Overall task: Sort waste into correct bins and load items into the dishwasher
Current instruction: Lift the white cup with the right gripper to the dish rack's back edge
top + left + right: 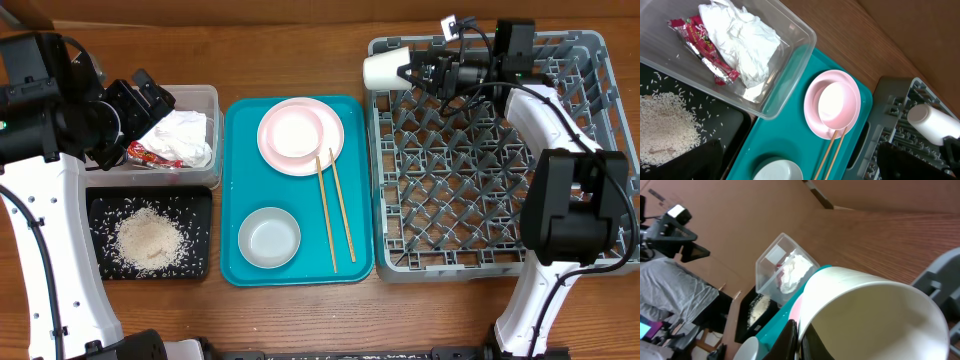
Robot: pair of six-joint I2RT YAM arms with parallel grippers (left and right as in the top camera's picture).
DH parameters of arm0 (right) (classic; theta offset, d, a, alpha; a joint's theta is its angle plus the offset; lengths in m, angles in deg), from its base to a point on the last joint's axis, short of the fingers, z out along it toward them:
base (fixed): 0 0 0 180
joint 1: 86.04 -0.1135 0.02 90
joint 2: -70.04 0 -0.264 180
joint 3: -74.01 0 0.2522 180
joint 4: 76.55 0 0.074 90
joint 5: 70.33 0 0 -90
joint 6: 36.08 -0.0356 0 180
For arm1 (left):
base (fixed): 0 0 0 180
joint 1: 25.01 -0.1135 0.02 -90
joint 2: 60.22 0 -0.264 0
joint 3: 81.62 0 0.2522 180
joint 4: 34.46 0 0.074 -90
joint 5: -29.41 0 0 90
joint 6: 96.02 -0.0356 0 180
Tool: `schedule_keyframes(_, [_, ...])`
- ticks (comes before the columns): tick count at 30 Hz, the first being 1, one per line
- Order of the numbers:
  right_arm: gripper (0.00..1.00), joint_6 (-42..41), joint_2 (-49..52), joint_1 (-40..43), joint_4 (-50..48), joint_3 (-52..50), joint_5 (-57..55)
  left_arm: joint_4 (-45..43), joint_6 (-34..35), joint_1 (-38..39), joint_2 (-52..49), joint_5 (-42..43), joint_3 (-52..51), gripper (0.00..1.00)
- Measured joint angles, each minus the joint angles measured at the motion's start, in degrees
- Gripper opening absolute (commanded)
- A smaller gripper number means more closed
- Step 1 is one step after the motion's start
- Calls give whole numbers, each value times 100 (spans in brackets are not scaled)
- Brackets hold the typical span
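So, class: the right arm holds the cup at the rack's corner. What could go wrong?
1. The white cup lies sideways in the right gripper, partly beyond the dish rack corner; released here, it may fall outside.
2. Pinched by its rim, it may slip or land tilted in the rack.

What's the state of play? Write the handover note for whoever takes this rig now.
Right gripper: shut on the white cup, held sideways at the dish rack's far-left corner.
Left gripper: above the clear tub; open.
Done: napkin and red wrapper in the tub, rice in the black tray.
Left: rack the cup, then plate, stacked bowl, other bowl, chopsticks, all on the teal tray.
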Motion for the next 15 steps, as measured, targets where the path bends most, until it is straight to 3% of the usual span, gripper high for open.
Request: schedule_keyframes(15, [4,0,431,15,-619,0,251,0,0,0,0,0,0,100])
